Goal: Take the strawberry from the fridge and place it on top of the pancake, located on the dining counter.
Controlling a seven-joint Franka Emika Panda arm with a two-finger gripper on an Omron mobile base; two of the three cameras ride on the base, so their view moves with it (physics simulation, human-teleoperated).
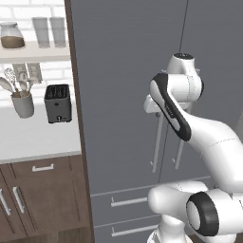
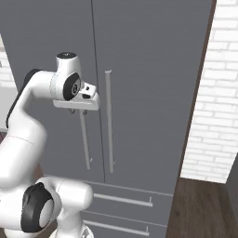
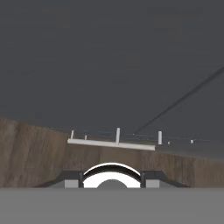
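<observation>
Left of the fridge [image 1: 128, 95], a white wall bench [image 1: 38, 137] carries a pale crock of utensils [image 1: 21, 97] and, nearer the fridge, a dark toaster [image 1: 58, 103]. A shelf [image 1: 33, 51] above them holds a jar [image 1: 11, 36] and two glasses [image 1: 49, 32]; brown cabinets [image 1: 42, 199] sit under the bench.

The fridge itself is shut: both grey doors closed, the seam running between them, two drawers [image 1: 128, 204] below. The strawberry is presumably inside, behind the doors; neither it nor the pancake can be seen from here.

Against the fridge's left door, the hand [image 2: 78, 111] hangs partway down the left-door handle [image 2: 85, 144], pointing down along it; the right-door handle [image 2: 109, 121] stands just beside, across the seam. The fingers stand open, not yet closed on the bar.

Right of the fridge is a white brick wall [image 2: 214, 93].

The job in hand looks like opening the left door, so the bar is the thing to take: stiff, smooth, likely slippery, best pinched across its width near the top. The berry later will be light, soft and easily bruised; a gentle pinch across its middle should suit.
</observation>
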